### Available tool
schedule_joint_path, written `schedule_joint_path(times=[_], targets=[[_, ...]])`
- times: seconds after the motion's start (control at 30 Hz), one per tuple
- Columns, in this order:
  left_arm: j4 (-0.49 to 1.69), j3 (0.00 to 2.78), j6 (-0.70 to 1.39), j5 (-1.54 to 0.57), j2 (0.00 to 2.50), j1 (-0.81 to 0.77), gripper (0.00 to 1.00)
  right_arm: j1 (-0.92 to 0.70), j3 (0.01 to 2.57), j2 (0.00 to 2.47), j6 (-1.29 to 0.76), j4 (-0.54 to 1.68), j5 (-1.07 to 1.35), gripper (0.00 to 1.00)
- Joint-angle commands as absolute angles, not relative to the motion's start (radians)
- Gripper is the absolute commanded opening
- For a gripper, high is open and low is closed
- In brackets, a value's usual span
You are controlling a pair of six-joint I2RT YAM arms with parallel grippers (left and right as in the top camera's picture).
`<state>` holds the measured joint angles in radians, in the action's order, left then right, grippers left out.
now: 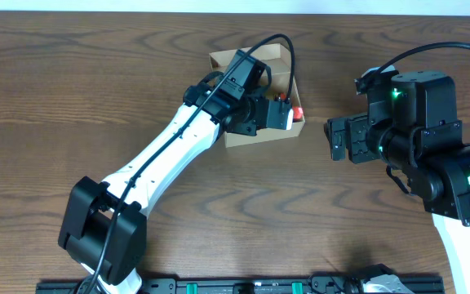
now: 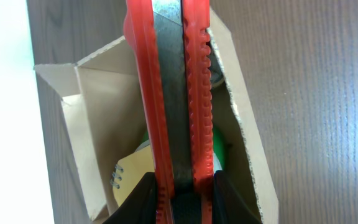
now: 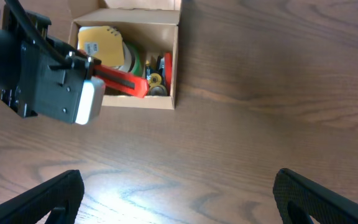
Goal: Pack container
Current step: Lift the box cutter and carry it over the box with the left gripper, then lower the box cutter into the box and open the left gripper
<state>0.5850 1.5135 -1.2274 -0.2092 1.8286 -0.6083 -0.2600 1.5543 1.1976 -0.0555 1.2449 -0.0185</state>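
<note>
The container (image 1: 257, 135), a small open cardboard box, sits on the wood-grain surface (image 1: 96, 82) in the upper middle of the overhead frame. Its flap lid (image 3: 143, 5) is folded back at the top edge of the right wrist view. The left gripper (image 1: 289, 115) hangs over the box's right side. Its jaws stand narrow, clamped on one end of a red utility knife (image 2: 166, 93) with a grey centre strip and a ridged edge. In the right wrist view the knife slants from the jaws out over the box, its far end above the contents. These include a yellow spiral notepad with a label at the left, a green item (image 3: 133, 62) beside it, and small red and yellow pieces at the right wall that are too small to name. The right gripper (image 1: 339, 140) hovers over bare surface at the right of the overhead frame, well apart from the box. Its jaws are spread wide and hold nothing.
</note>
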Motion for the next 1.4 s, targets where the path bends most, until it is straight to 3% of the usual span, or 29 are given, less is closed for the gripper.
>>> schedule_joint_path(times=[0.0, 0.57, 1.2, 1.27, 1.3, 1.37], targets=[[0.607, 1.539, -1.256, -0.226, 1.812, -0.606, 0.06, -0.256, 1.555, 1.198, -0.044, 1.247, -0.026, 0.99], [0.532, 1.539, -0.955, -0.101, 1.844, -0.606, 0.06, -0.256, 1.555, 1.198, -0.043, 1.246, -0.026, 0.99], [0.561, 1.527, -0.941, -0.101, 1.884, -0.623, 0.05, -0.256, 1.555, 1.198, -0.044, 1.246, -0.026, 0.99], [0.564, 1.527, -0.939, -0.101, 1.884, -0.623, 0.11, -0.256, 1.555, 1.198, -0.044, 1.246, -0.026, 0.99], [0.564, 1.527, -0.930, -0.101, 1.884, -0.624, 0.25, -0.256, 1.555, 1.198, -0.044, 1.246, -0.026, 0.99], [0.561, 1.527, -0.910, -0.101, 1.884, -0.624, 0.35, -0.256, 1.555, 1.198, -0.044, 1.247, -0.026, 0.99]])
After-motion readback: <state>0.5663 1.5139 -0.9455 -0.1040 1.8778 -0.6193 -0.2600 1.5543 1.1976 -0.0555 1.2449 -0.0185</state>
